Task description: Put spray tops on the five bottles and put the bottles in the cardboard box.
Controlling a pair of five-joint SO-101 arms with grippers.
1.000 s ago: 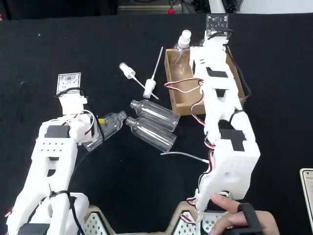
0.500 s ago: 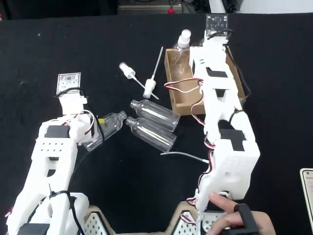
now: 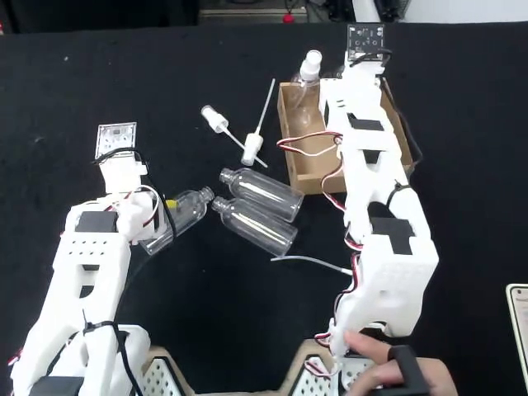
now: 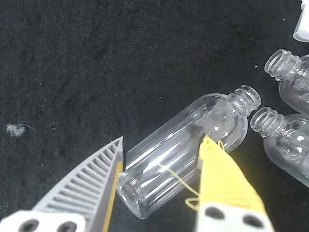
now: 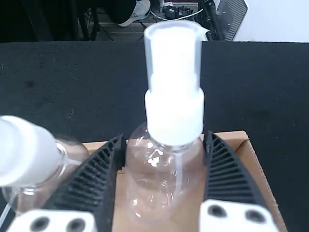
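At box's (image 5: 244, 145) far side, my R gripper (image 5: 162, 138) pinches capped bottle (image 5: 166, 179) upright; my L gripper (image 4: 162, 141) sits spread astride lying bare bottle (image 4: 219, 118).

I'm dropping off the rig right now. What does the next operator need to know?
Left claw: around an uncapped bottle lying on the table, grip unclear.
Right claw: shut on a capped bottle standing in the cardboard box; second capped bottle beside it.
On the table too: two more uncapped bottles, three loose spray tops.
Done: two capped. Left: cap three, box them, release.
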